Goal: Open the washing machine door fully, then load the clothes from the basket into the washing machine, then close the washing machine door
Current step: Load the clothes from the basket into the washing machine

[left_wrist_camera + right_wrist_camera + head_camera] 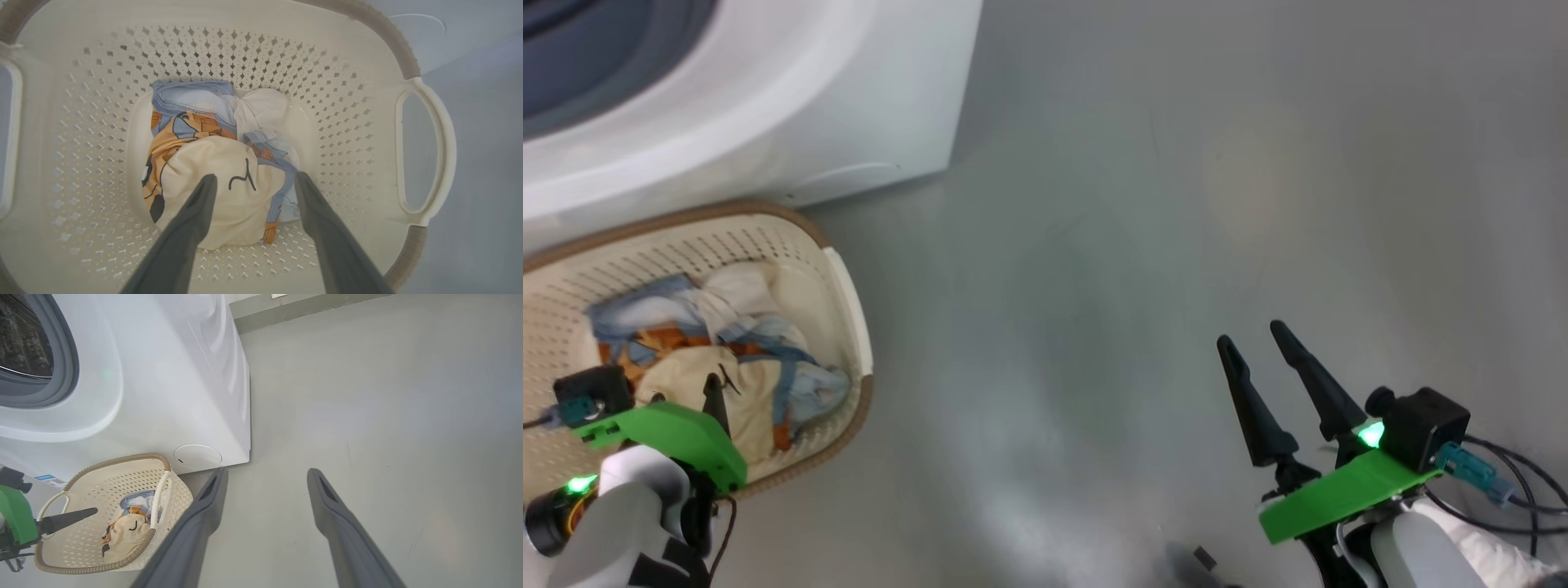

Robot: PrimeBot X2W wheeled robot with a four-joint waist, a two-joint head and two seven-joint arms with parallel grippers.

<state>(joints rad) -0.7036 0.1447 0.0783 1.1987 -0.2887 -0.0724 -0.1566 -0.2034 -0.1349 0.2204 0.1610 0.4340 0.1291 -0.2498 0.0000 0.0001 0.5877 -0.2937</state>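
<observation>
Two pincers, both spread wide, both empty.

Left pincer (255, 177): hangs above the small cream perforated plastic basket (245, 53) with the brown woven-look rim. Its dark fingers point down at the clothes (220, 204), one on each side of a cream-white bundle marked with a black squiggle. The tips do not touch the cloth. Nothing is gripped.

Clothes: a soft heap on the basket's bottom, light blue fabric with orange prints, cream-white cloth on top.

Basket: on the grey floor (1135, 245), just beside the front of the big white boxy washing machine (163, 396). From the right wrist I see the machine's grey rubber seal (69, 363) around the dark drum mouth, a round white cover (198, 456) low on its front, and a small blue label sticker (49, 479).

Right pincer (1252, 335): over bare floor, well apart from the basket, fingers clear of everything.
</observation>
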